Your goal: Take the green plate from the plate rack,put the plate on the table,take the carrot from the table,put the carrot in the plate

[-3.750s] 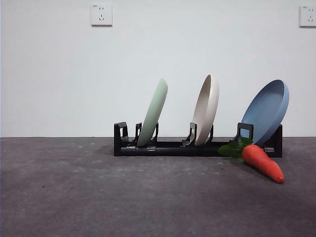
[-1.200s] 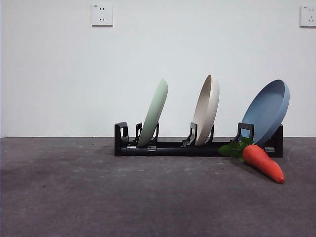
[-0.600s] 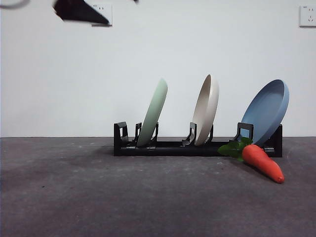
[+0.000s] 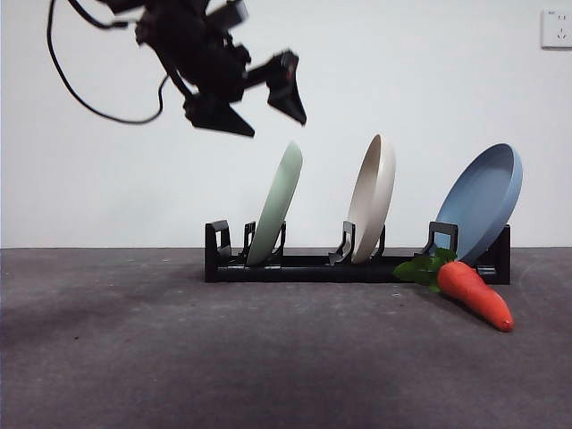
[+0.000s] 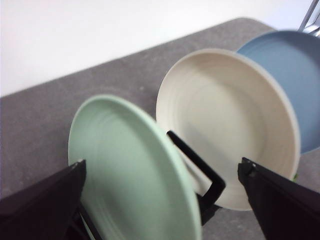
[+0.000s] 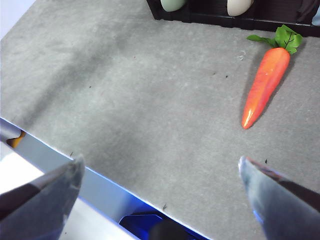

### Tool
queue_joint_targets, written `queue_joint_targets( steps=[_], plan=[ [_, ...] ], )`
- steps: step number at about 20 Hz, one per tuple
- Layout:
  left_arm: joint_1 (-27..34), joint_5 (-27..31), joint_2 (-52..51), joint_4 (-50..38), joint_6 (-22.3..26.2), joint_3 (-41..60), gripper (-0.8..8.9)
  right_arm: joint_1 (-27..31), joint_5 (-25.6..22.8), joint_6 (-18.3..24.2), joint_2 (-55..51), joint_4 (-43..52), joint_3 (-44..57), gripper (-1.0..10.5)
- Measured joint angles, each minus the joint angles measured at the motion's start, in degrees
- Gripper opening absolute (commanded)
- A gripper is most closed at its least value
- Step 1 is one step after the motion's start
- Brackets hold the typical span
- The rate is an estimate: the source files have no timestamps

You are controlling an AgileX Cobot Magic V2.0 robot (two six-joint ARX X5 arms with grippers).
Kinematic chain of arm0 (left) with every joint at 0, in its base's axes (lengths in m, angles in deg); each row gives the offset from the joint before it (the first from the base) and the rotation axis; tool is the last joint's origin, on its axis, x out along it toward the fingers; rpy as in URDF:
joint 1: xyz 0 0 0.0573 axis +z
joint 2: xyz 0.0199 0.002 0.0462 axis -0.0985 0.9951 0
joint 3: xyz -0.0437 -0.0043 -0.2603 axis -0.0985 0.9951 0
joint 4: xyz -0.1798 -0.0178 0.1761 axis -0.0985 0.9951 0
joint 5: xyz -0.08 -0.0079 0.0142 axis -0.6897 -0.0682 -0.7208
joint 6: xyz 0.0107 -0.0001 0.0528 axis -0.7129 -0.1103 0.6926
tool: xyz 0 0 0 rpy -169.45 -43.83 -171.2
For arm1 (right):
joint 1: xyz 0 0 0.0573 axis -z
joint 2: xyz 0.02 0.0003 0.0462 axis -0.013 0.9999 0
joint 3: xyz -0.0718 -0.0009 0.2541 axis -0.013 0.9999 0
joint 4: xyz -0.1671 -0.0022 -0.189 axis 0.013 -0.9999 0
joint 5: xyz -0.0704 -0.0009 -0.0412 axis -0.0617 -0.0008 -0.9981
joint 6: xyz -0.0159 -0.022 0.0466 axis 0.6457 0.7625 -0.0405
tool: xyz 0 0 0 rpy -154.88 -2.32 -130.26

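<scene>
The green plate (image 4: 276, 205) stands tilted in a slot at the left end of the black plate rack (image 4: 313, 266); it also shows in the left wrist view (image 5: 127, 170). My left gripper (image 4: 258, 109) hangs open just above and left of the plate's top rim, touching nothing. The carrot (image 4: 476, 293) lies on the table (image 4: 223, 357) in front of the rack's right end, leaves toward the rack; it also shows in the right wrist view (image 6: 265, 86). My right gripper (image 6: 160, 175) is open and empty, high over the table's near edge.
A cream plate (image 4: 374, 198) stands in the rack's middle slot and a blue plate (image 4: 483, 200) leans at its right end. A white wall with a socket (image 4: 557, 29) stands behind. A black cable (image 4: 80, 94) hangs from the left arm.
The left arm has swept from the top left corner into view and now hangs above the green plate. The plates, rack and carrot have not moved.
</scene>
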Motion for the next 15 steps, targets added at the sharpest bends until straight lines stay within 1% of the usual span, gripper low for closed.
queue_joint_targets(
  steps=[3, 5, 8, 10, 13, 15],
  plan=[
    [-0.2, 1.42, 2.34, -0.35, 0.17, 0.0, 5.37, 0.0, 0.0, -0.2, 0.0, 0.0, 0.0, 6.3],
    [-0.46, 1.46, 2.95, -0.68, 0.22, 0.0, 4.6, 0.0, 0.0, -0.24, 0.0, 0.0, 0.0, 6.3],
    [-1.07, 1.49, 3.37, -0.76, 0.83, 0.0, 4.53, 0.0, 0.0, -0.63, 0.0, 0.0, 0.0, 6.3],
    [-1.51, 1.46, 3.37, -0.79, 1.14, 0.0, 3.72, 0.0, 0.0, -0.63, 0.0, 0.0, 0.0, 6.3],
    [-1.88, 1.46, 3.37, -0.11, 1.22, 0.0, 3.65, 0.0, 0.0, -0.63, 0.0, -0.02, 0.0, 6.3],
    [-2.1, 1.44, 3.37, 1.22, 1.25, 0.0, 2.78, 0.0, 0.0, -0.63, 0.0, 0.0, 0.0, 6.3]
  ],
)
